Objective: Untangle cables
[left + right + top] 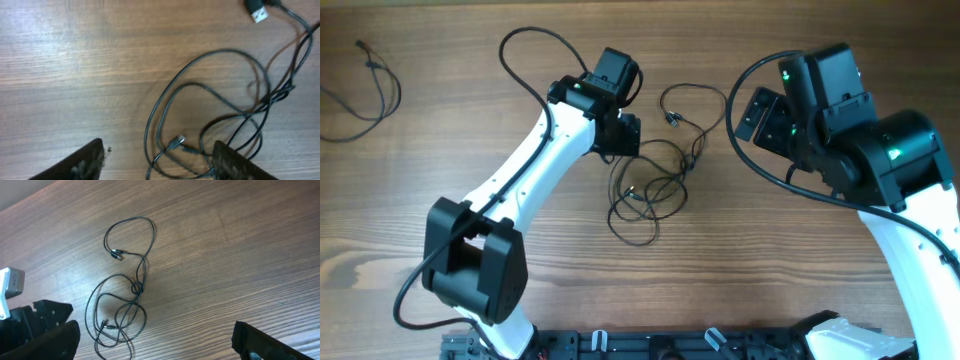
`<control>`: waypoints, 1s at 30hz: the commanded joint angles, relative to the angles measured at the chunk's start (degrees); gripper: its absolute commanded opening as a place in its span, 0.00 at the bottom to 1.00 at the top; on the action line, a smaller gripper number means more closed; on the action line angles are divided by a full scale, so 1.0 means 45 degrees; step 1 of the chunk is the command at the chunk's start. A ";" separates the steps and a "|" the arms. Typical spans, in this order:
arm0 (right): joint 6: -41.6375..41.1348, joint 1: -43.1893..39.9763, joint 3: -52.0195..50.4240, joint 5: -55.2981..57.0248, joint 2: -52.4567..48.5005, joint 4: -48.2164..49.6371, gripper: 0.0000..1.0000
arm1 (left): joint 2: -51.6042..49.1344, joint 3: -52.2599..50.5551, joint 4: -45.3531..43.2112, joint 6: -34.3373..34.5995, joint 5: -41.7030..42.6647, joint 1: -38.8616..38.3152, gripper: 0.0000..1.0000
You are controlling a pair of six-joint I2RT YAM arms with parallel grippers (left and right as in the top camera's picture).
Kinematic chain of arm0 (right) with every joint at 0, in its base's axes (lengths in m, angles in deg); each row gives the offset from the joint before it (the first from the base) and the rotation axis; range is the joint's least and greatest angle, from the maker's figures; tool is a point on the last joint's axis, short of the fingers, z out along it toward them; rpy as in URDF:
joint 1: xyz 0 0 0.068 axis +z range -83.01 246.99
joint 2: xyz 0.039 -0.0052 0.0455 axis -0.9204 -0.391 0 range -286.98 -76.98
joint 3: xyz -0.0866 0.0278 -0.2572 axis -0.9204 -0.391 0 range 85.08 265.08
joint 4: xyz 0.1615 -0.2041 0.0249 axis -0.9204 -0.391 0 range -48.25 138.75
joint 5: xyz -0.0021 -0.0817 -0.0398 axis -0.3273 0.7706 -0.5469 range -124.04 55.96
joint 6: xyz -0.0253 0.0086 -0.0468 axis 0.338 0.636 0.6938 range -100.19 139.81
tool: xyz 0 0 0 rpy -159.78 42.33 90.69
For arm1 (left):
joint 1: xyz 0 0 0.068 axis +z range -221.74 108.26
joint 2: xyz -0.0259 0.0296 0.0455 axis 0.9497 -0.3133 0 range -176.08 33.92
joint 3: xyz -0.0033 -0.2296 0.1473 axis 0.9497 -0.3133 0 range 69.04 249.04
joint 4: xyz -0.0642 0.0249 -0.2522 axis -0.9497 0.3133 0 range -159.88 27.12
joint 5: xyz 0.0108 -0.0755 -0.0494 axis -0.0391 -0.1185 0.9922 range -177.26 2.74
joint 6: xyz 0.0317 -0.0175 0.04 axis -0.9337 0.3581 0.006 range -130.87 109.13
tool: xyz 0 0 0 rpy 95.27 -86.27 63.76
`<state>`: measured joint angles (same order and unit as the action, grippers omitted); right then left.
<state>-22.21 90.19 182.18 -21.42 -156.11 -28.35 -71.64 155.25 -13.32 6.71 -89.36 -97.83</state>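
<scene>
A tangle of thin black cables (655,178) lies at mid-table, with a small upper loop ending in a plug (671,118). My left gripper (623,137) hovers at the tangle's left edge. In the left wrist view its jaws (160,161) stand open, and cable loops and a silver-tipped plug (176,141) lie on the wood between them. One finger (235,162) sits over the strands. A larger plug (256,11) shows at the top right. My right gripper (752,115) is open to the tangle's right. In its own view the gripper (160,340) is apart from the cables (135,287).
A separate thin black cable (365,95) lies at the far left of the wooden table (440,50). Thicker arm cables arc over the left arm (525,60) and around the right arm (760,165). The rig's frame (670,345) runs along the near edge.
</scene>
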 commanded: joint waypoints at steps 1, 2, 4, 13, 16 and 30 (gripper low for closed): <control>0.0029 -0.0005 -0.0019 -0.0160 -0.0034 -0.0117 1.00 | -0.0670 0.0010 0.0180 0.0039 -0.0073 -0.0010 0.65; 0.0175 -0.0005 -0.0019 -0.0165 -0.0034 -0.0141 1.00 | -0.0835 0.0005 0.0374 0.0296 -0.0078 -0.0010 0.65; 0.0364 -0.0005 -0.0019 -0.0155 -0.0034 -0.0194 1.00 | -0.1336 -0.0068 0.0612 0.0767 -0.0078 -0.0010 0.61; 0.0359 -0.0005 -0.0019 -0.0160 -0.0034 -0.0214 1.00 | -0.2409 -0.1472 -0.0427 0.1545 -0.0078 -0.0034 0.49; 0.0359 -0.0005 -0.0019 -0.0165 -0.0034 -0.0214 1.00 | -0.2419 -0.1957 -0.0811 0.1588 -0.0185 -0.0029 0.42; 0.0345 -0.0005 -0.0019 -0.0539 -0.0180 -0.0199 1.00 | 0.1365 -0.0476 0.0661 0.1962 -0.2108 0.0136 0.04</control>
<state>-21.08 90.19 182.18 -23.41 -156.11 -29.42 -76.27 148.59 -10.11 14.45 -98.72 -97.59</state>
